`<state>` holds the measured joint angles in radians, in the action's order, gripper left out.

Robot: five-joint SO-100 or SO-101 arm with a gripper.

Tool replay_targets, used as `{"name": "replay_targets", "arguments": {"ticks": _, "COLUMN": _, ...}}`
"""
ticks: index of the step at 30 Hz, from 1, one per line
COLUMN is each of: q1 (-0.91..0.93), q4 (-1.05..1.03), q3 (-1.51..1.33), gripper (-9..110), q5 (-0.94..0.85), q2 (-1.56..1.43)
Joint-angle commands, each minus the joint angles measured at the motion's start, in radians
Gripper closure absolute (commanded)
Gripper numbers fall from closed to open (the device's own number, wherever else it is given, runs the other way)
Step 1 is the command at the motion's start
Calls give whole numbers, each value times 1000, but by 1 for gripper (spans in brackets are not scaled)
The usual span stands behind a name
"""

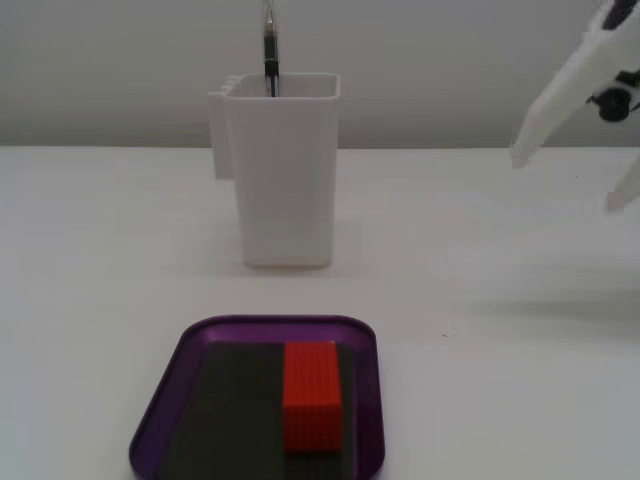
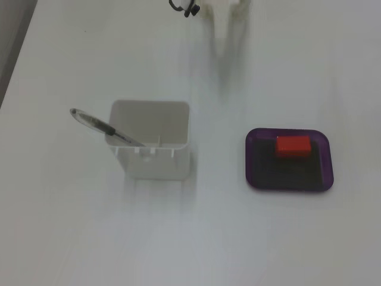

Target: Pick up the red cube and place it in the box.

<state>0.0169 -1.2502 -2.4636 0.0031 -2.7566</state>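
1. Red cube (image 1: 312, 395) lies flat on the dark floor of the box (image 1: 163, 395), lower centre of the front-facing fixed view. It sits right of the tray's middle, long side running front to back, ribbed faces visible.
2. In the top-down fixed view the red cube (image 2: 293, 145) sits in the upper half of the box (image 2: 326, 156), right of frame centre, close to the upper rim. Cannot tell whether it touches that rim.
3. Box is a shallow purple tray with rounded corners, resting on the white table (image 1: 480, 400). Its bottom edge is cut off by the frame in the front-facing view.
4. Gripper (image 1: 570, 170) hangs at the upper right edge of the front-facing view, well apart from the box and above the table. Two white fingers show, tips spread with a clear gap between them, nothing held.
5. In the top-down view only a white part of the arm (image 2: 229, 15) shows at the top edge, blurred; finger state not readable there.
6. Tall white container (image 1: 285, 170) stands behind the box, upper centre. In the top-down view it is left of centre.
7. A pen (image 2: 104, 127) leans inside the container, sticking out over its rim to the left in the top-down view.
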Motion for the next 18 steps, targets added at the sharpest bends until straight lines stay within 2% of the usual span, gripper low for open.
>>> {"name": "replay_targets", "arguments": {"ticks": 1, "q1": 6, "q4": 124, "q3": -155, "gripper": 77, "q5": -6, "q2": -129}}
{"name": "replay_targets", "arguments": {"ticks": 5, "q1": 6, "q4": 202, "q3": -322, "gripper": 77, "q5": -6, "q2": -285}}
{"name": "replay_targets", "arguments": {"ticks": 18, "q1": 5, "q4": 172, "q3": -647, "gripper": 77, "q5": -8, "q2": -704}}
